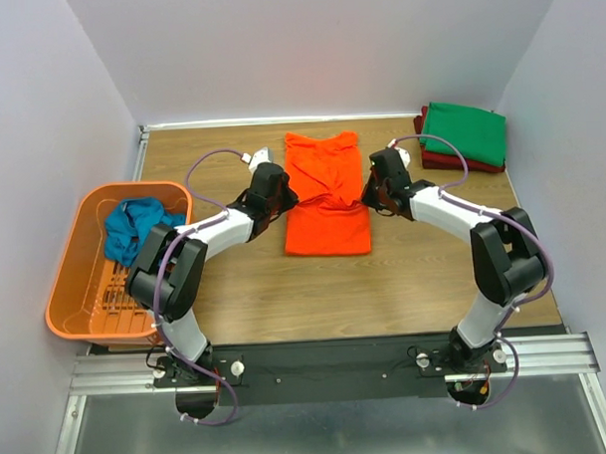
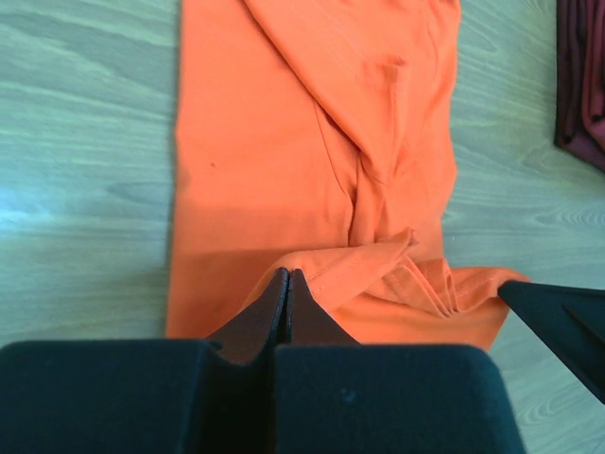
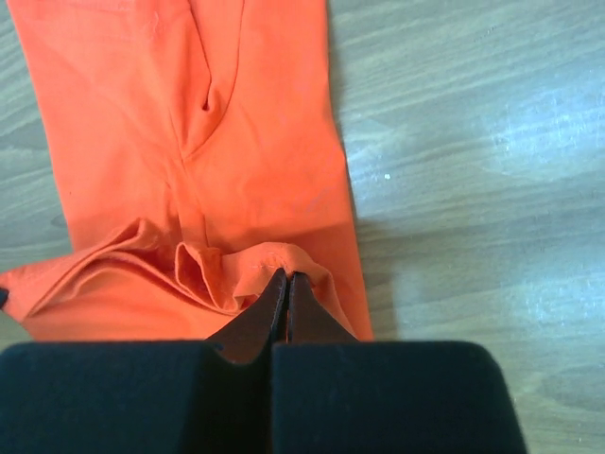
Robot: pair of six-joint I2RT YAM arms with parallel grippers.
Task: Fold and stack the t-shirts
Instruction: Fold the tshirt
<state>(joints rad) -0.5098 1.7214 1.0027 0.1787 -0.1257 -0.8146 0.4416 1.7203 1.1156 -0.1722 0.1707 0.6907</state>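
Observation:
The bright orange t-shirt (image 1: pixel 325 191) lies lengthwise in the middle of the table, its cloth bunched into a raised fold halfway along. My left gripper (image 1: pixel 283 199) is shut on the fold's left edge, and the wrist view shows the hem pinched at its tips (image 2: pixel 288 274). My right gripper (image 1: pixel 371 196) is shut on the fold's right edge in the same way (image 3: pixel 286 276). A green t-shirt (image 1: pixel 465 132) lies folded on a dark red t-shirt (image 1: pixel 461 163) at the back right. A teal-blue t-shirt (image 1: pixel 134 229) sits crumpled in the basket.
An orange plastic basket (image 1: pixel 74 295) stands at the table's left edge. White walls close in the back and both sides. Bare wood shows in front of the orange t-shirt and between it and the folded stack.

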